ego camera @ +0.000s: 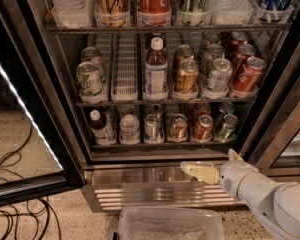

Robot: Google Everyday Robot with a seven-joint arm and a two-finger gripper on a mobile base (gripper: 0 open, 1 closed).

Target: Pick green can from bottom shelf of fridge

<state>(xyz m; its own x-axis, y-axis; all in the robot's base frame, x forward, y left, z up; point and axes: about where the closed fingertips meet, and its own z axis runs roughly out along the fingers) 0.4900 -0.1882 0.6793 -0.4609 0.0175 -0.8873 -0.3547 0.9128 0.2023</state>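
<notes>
The fridge (pixel 140 176) stands open with its steel frame around wire racks of drinks. On the bottom shelf (pixel 160 143) the green can (pixel 226 127) sits at the far right front, standing upright with its silver top facing up. A red can (pixel 202 127) is next to it on its left. My gripper (pixel 200 173) is on a white arm at the lower right. It hovers in front of the steel base, below the shelf and a little left of the green can, touching nothing.
The bottom shelf also holds two bottles (pixel 101 127), a silver can (pixel 152 128) and a brown can (pixel 178 126). The higher racks hold more cans and bottles. A clear plastic bin (pixel 170 224) sits on the floor in front. The glass door (pixel 20 109) is open at the left, with cables (pixel 15 214) below it.
</notes>
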